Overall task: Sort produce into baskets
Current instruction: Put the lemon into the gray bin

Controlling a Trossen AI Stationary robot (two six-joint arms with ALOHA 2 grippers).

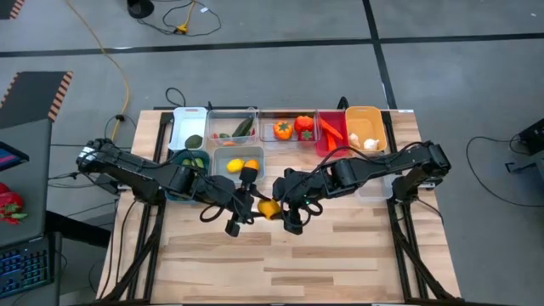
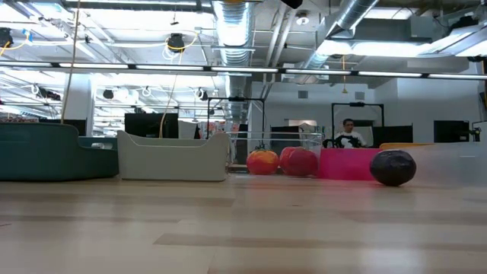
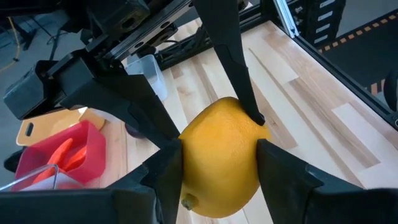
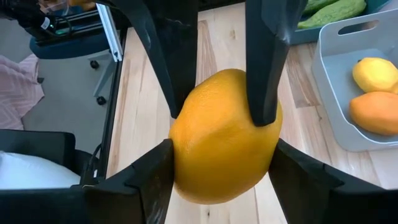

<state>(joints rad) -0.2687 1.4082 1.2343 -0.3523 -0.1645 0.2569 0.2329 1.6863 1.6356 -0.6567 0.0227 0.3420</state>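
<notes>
A yellow lemon [image 1: 269, 208] hangs above the middle of the wooden table, held between both arms. My left gripper [image 1: 259, 206] reaches it from the left and my right gripper [image 1: 280, 209] from the right, each shut on it. In the left wrist view the lemon [image 3: 221, 155] fills the gap between my own fingers, and the other arm's fingers show beyond it. The right wrist view shows the lemon [image 4: 224, 137] the same way. The baskets stand along the far edge. The grey-blue tub [image 1: 223, 167], just behind the grippers, holds a lemon and an orange fruit. My left gripper pinches the lemon's two sides [image 3: 186, 163] between its fingers, coming from the table's left and slanting down. The lemon is lifted clear of the table. Its nub end [image 3: 186, 202] points back toward the wrist. My right gripper pinches the lemon's opposite end by its two sides [image 4: 181, 158], coming from the table's right and slanting down. Its fingers [image 4: 155, 177] face the left arm's fingers [image 4: 267, 68] across the fruit, which hangs clear of the table.
The far row holds a white tub [image 1: 189, 119], two clear tubs [image 1: 223, 123] [image 1: 289, 113] with a cucumber and peppers, a red tub [image 1: 323, 140] and an orange tub [image 1: 365, 115]. A teal tub [image 1: 180, 161] stands at left. A purple ball [image 2: 393, 167] lies on the table.
</notes>
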